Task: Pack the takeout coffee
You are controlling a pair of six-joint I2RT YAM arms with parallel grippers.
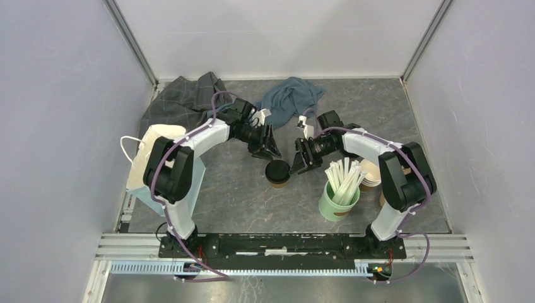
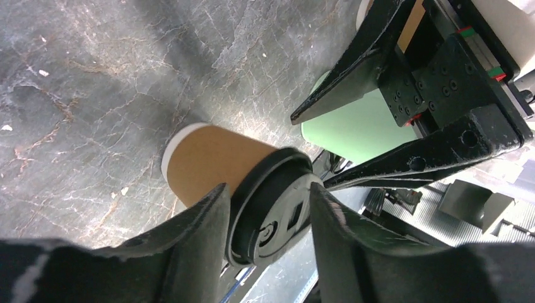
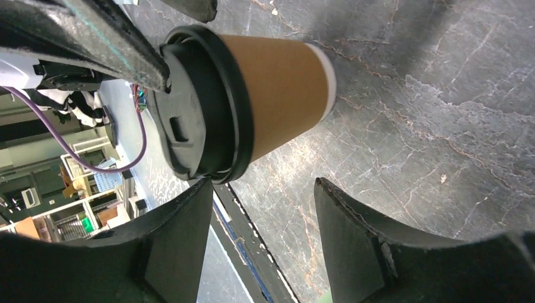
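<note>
One takeout coffee (image 1: 277,172), a brown kraft cup with a black sip lid, stands upright on the grey table at the middle. It also shows in the left wrist view (image 2: 208,154) and the right wrist view (image 3: 277,82). My left gripper (image 1: 268,153) is open just behind and above the cup. In its wrist view (image 2: 268,192) the lid shows between its fingers. My right gripper (image 1: 298,163) is open and empty just right of the cup, and its wrist view (image 3: 264,183) shows the cup beside it. A second lidded cup is out of view.
A green cup of white paper-wrapped straws (image 1: 334,205) stands right of the coffee, with a stack of lidless cups (image 1: 371,175) behind it. A white bag (image 1: 142,158) lies at the left edge. A dark checked cloth (image 1: 183,95) and a blue cloth (image 1: 290,95) lie at the back.
</note>
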